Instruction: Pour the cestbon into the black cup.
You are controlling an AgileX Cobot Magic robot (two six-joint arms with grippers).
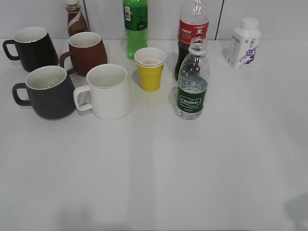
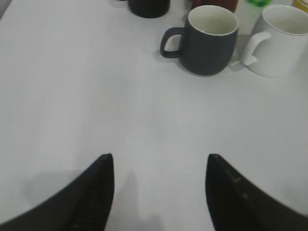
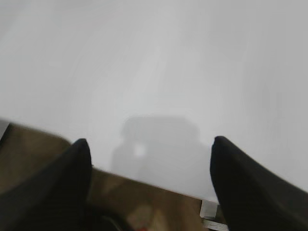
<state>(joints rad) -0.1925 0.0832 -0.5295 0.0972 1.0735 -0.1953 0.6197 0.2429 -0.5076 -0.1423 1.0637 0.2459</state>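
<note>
Cestbon (image 1: 192, 86) is standing upright and uncapped right of centre on the table (image 1: 159, 168), just in front of the cola bottle (image 1: 192, 33). Well apart at the left, the black cup (image 1: 47, 91) is sitting mouth-up, likely staged for pouring. Both the left gripper (image 2: 159, 185) and the right gripper (image 3: 150, 175) are hanging wide, holding nothing.

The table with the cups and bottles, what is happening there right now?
Nothing is being handled yet. The Cestbon bottle stands upright, uncapped, in front of the cola bottle. The charcoal mug stands apart from it, beside the white mug. The left gripper and the right gripper both hang open and empty over bare table.
</note>
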